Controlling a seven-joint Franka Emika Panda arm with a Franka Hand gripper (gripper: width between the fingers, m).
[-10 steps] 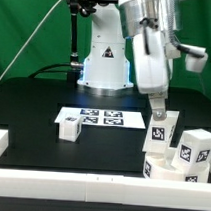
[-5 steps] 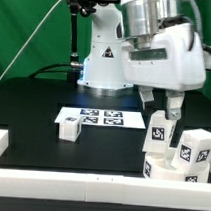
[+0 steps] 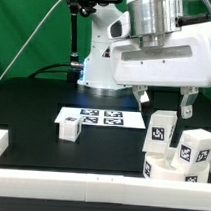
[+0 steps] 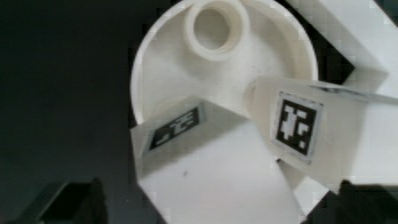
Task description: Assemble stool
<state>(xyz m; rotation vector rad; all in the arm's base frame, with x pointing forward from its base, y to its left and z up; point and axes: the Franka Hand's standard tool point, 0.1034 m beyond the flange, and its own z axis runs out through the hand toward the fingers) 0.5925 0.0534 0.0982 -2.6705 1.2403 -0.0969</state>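
The white round seat (image 3: 176, 171) lies at the exterior view's right by the front rail, with two tagged legs standing on it, one (image 3: 158, 131) nearer the middle and one (image 3: 197, 149) further right. A third leg (image 3: 70, 132) lies loose on the table at the left. My gripper (image 3: 165, 101) hangs open just above the two standing legs, its fingers (image 3: 144, 96) spread wide and holding nothing. In the wrist view the seat (image 4: 196, 100) with its hole fills the frame, both tagged legs (image 4: 299, 120) (image 4: 175, 128) show, and my gripper (image 4: 217, 208) is empty.
The marker board (image 3: 101, 118) lies flat mid-table behind the loose leg. A long white rail (image 3: 80, 180) runs along the front edge and another (image 3: 0, 140) stands at the left. The robot base (image 3: 104, 63) stands at the back.
The gripper has turned about its wrist axis from edge-on to broadside, come off the top of the nearer standing leg and stayed at about the same height. Legs and seat have not moved.
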